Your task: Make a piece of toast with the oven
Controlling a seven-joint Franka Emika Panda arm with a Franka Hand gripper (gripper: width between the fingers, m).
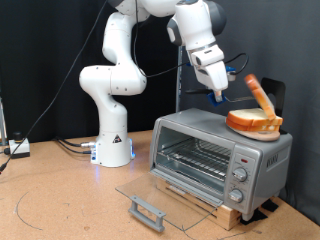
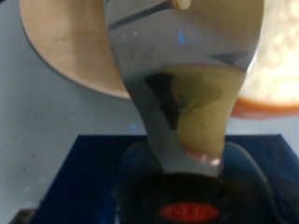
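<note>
**Silver-grey oven open, bread waiting on its roof**

Glass door (image 1: 150, 207) dropped flat onto the tabletop (image 1: 60, 200), baring an empty wire rack (image 1: 195, 157) for loading. Piece of toast (image 1: 262, 96) tipping over on the oven (image 1: 215, 150) roof, onto a flat slice (image 1: 252, 122) (easier to pinch edge-on). Pincer (image 1: 217, 97) just alongside; clenched on a spatula.

Silver-grey oven (image 1: 220, 152) with silver wire rack (image 1: 196, 155) seen; pale tan toast (image 1: 262, 97) edged by orange-brown crust; round light wooden plate (image 1: 254, 123); arm white, gripper (image 1: 217, 96) blue-tipped; brown tabletop (image 1: 60, 205) noted
</note>
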